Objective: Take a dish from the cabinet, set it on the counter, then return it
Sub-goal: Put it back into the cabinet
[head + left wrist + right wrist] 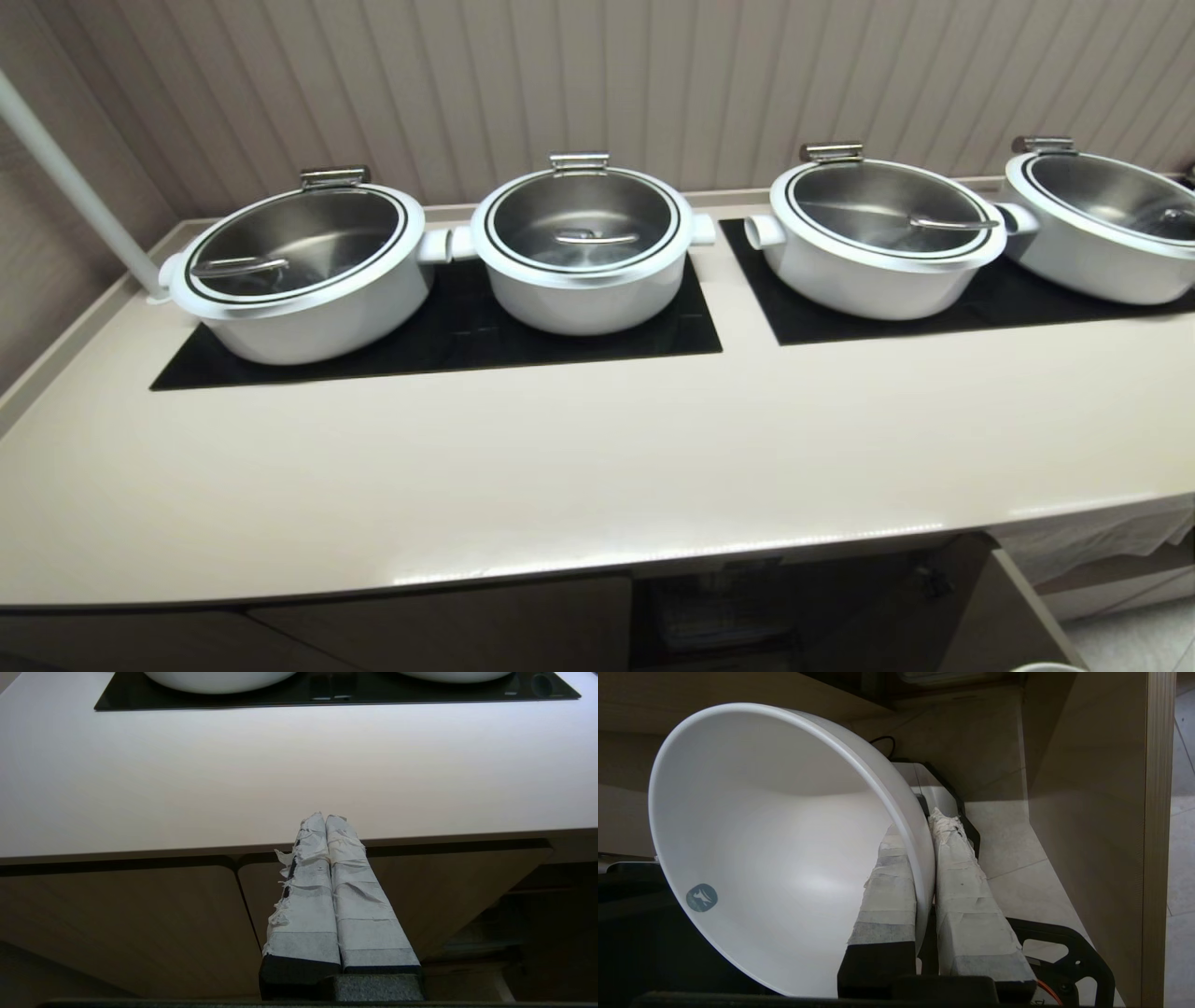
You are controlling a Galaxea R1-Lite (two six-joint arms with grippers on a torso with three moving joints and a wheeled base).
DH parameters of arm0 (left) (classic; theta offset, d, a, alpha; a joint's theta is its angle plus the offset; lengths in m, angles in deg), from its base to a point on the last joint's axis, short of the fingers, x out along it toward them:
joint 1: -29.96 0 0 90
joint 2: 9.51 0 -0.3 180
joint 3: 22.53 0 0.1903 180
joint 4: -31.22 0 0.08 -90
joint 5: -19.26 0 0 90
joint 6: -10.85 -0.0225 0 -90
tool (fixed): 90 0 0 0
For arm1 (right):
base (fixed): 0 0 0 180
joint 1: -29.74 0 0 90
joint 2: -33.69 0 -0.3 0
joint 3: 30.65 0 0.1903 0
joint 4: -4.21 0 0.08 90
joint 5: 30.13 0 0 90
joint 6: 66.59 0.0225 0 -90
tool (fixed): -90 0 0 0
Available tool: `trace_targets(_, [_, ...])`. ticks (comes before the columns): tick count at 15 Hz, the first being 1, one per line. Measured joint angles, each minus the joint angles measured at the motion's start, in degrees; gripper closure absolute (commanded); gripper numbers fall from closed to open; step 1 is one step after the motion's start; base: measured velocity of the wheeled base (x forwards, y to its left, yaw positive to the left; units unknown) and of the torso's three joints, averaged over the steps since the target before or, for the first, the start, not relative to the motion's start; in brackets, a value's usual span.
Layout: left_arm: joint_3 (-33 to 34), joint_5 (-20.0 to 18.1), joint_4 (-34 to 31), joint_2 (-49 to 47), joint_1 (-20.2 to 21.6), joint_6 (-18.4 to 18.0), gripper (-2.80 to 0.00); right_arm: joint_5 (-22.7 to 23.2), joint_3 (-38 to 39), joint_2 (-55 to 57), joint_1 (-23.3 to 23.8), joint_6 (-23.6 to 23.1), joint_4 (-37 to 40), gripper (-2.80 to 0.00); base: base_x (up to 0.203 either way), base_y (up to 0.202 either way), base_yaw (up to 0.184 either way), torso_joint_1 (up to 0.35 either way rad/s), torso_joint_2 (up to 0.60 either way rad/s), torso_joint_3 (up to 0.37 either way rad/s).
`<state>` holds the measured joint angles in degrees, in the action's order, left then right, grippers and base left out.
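pinching the dish (775,858) wall, right tool (922,830) nearly closed.

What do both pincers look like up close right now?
Left pincer: two long black fingers wrapped in frayed white tape, on a dark grey base. Right pincer: the same taped black fingers, tape grubby at the tips, with a thin orange cable near its base.

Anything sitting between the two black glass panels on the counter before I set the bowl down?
No. In the head view the strip of counter between the left panel and the right panel is bare.
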<state>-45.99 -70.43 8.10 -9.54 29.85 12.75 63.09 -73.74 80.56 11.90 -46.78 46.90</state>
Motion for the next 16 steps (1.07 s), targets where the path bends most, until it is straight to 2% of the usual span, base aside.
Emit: trace_targets(16, [0.0, 0.0, 0.0, 0.0, 0.0, 0.0, 0.00, 0.6, 1.0, -1.5, -0.6, 1.4, -0.1, 0.00, 0.000, 0.000, 0.000, 0.000, 0.00, 0.000])
